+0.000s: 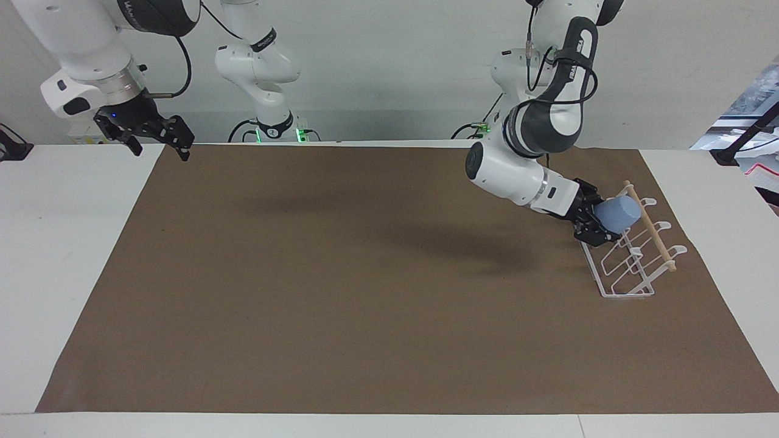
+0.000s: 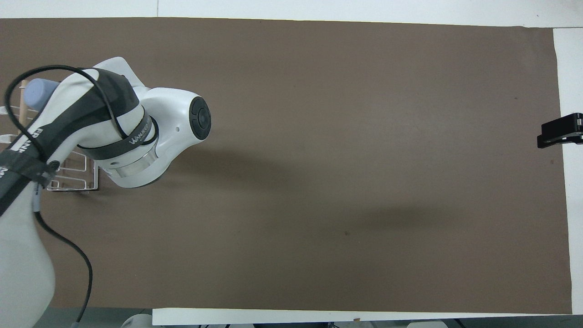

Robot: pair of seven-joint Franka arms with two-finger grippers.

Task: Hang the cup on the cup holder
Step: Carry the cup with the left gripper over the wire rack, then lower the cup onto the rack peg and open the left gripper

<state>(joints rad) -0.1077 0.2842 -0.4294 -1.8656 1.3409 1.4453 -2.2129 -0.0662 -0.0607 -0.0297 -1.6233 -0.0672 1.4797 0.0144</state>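
My left gripper (image 1: 599,224) is shut on the light-blue cup (image 1: 616,214) and holds it tilted on its side over the white wire cup holder (image 1: 627,267), at the holder's end nearer the robots, close to the wooden dowel (image 1: 651,228). I cannot tell whether the cup touches a prong. In the overhead view the cup's closed end (image 2: 40,92) shows past the left arm, which hides the gripper and most of the cup holder (image 2: 73,184). My right gripper (image 1: 155,139) waits in the air over the table's edge at the right arm's end; it also shows in the overhead view (image 2: 559,134).
A brown mat (image 1: 365,292) covers the table. The cup holder stands on it at the left arm's end. A black cable (image 2: 68,255) hangs from the left arm near the robots' edge.
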